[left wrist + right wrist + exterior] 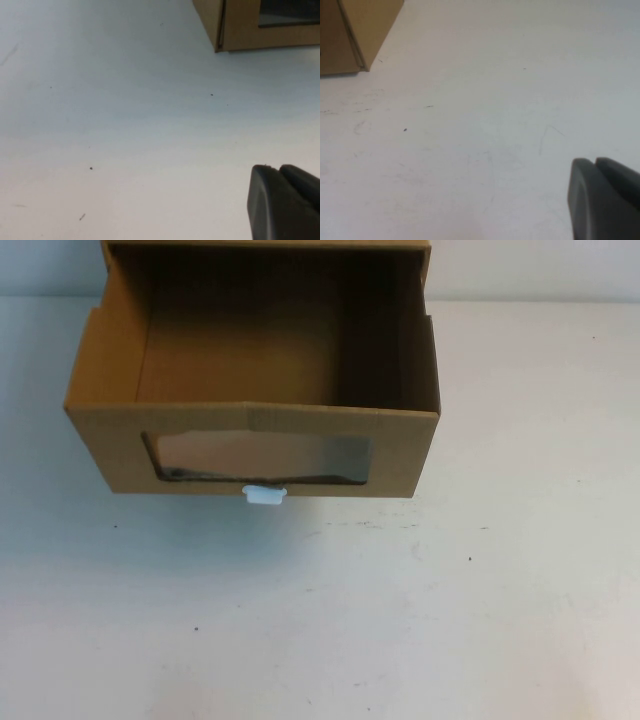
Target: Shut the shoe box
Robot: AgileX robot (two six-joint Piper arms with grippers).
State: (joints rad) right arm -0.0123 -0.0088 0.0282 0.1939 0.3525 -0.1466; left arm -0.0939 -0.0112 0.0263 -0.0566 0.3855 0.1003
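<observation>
The shoe box [250, 445] sits at twelve o'clock on the surface [400, 620], its drawer pulled out toward six. Both the left gripper [282, 200] and right gripper [602, 197] hang over bare surface, well apart from it.

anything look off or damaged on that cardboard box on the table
The brown cardboard drawer-style shoe box is pulled open and empty. Its clear plastic window looks wrinkled, with ragged edges. The left gripper and right gripper are both above bare white table, apart from the box.

We see our left gripper [285, 200] and right gripper [605, 197] only at their wrist views' corners, low over the table.
</observation>
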